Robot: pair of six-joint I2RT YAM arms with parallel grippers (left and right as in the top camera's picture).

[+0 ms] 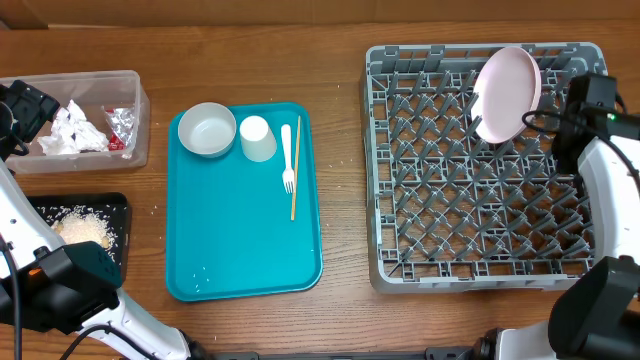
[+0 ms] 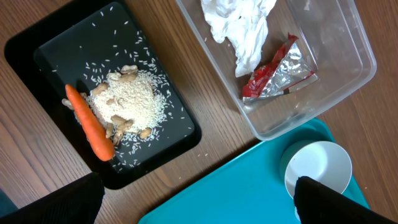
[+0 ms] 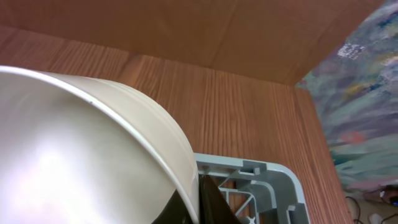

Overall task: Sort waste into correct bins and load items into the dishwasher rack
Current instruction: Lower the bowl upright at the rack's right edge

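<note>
Right pincer (image 1: 540,118) pressed together on the rim of the pink plate (image 1: 507,92), which is tipped on edge over the far right corner of the dishwasher rack (image 1: 470,281)!

That plate looks stiff, smooth and probably slick, so a rim pinch seems the right hold, and it will want easing down gently between the pegs. Left pincer (image 2: 199,208) hangs spread wide above the bins, holding nothing. The clear tub (image 2: 348,37) has the white napkins (image 2: 242,25) plus the foil and red wrapper (image 2: 277,74). The black tray (image 2: 37,50) carries the rice heap (image 2: 127,99) with 1 carrot (image 2: 90,121) lying against it. On the teal tray (image 1: 240,250) wait 1 white bowl (image 1: 207,130), 1 cup (image 1: 256,138), the fork (image 1: 287,155) and the thin stick (image 1: 296,170). They all look light, but the fork and stick lie flat, so they'll be fiddly to pinch.
</note>
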